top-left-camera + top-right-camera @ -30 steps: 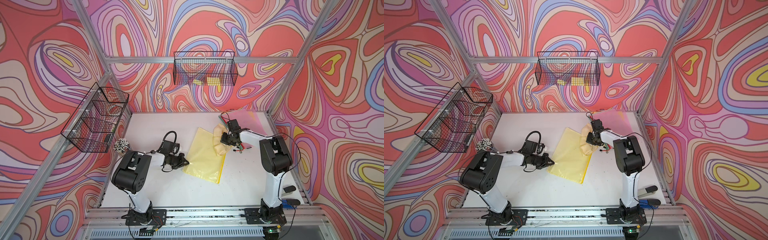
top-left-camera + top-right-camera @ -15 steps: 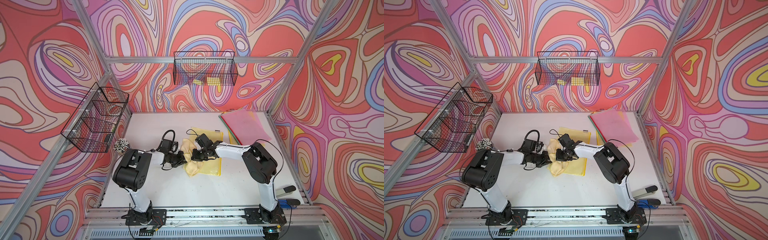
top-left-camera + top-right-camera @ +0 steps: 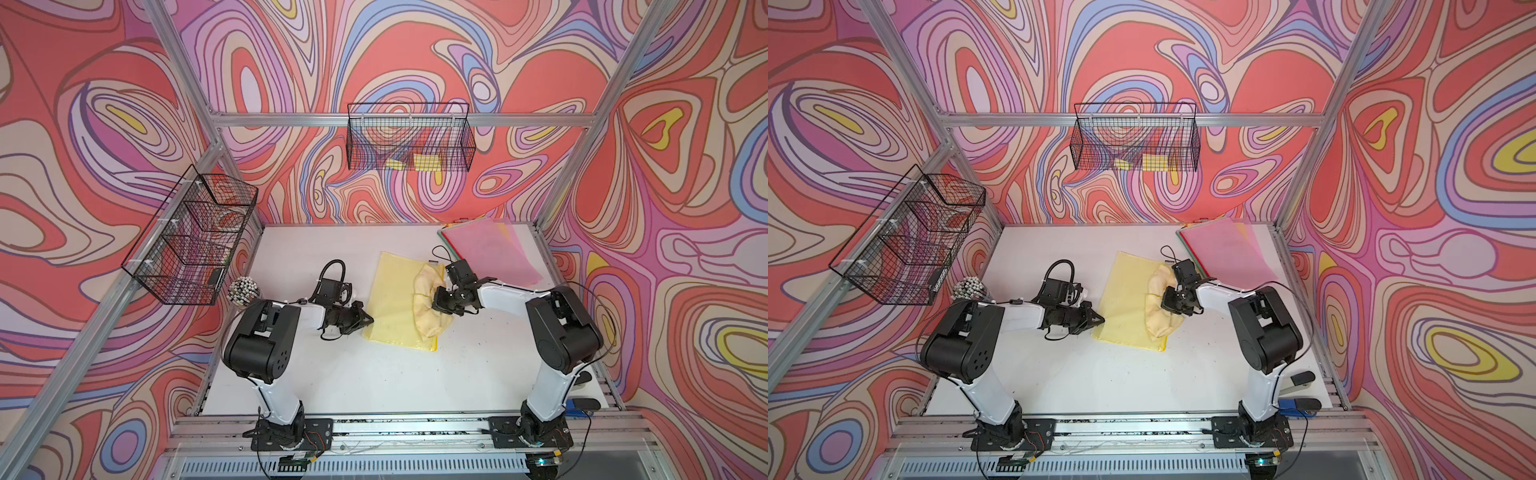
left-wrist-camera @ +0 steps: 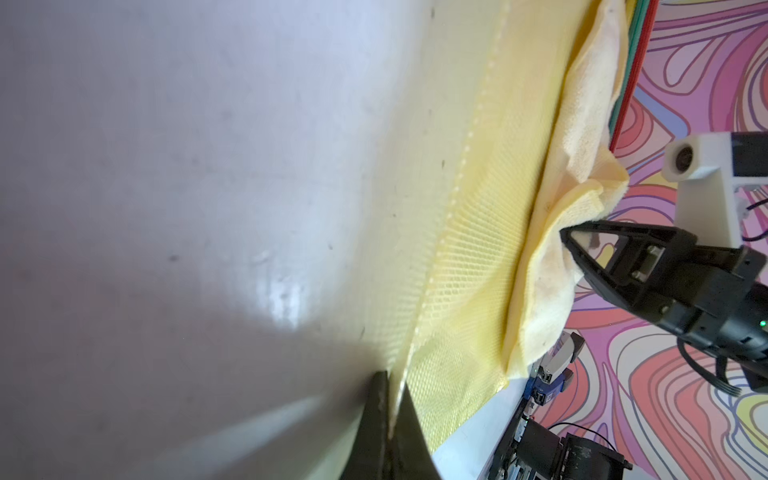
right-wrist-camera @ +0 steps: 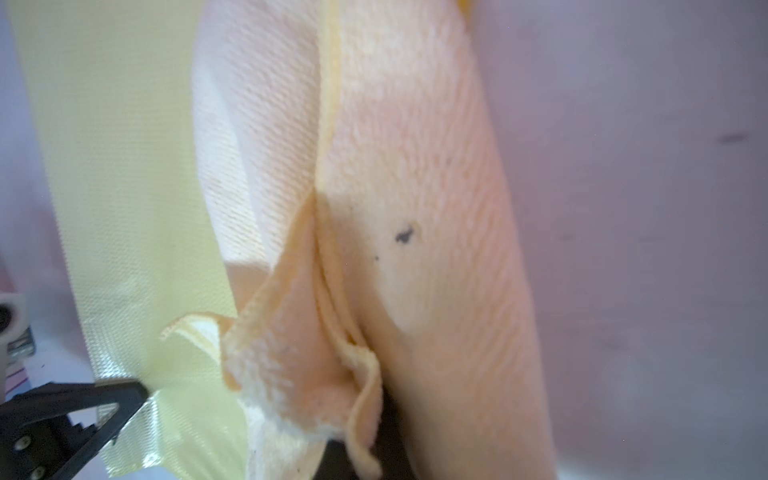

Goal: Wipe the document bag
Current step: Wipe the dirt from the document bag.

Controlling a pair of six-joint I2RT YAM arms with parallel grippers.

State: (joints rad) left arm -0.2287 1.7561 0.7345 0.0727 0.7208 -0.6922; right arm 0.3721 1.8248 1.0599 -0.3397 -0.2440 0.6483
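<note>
Jaws pinching bag edge, gripping cloth

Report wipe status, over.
Left end effector shut on edge of yellow mesh document bag. Right end effector shut on yellow cloth, cloth lying on the bag. Pink folder stack beyond, not blocking.

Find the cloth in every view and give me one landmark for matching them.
In a top view: cloth on the bag's edge, by the right end effector.
In a top view: cloth, same place.
Left wrist: cloth, a long strip past the bag, pinched by the right end effector.
Right wrist: cloth fills the middle.
Landmark: the yellow bag, next to the cloth in all four.
</note>
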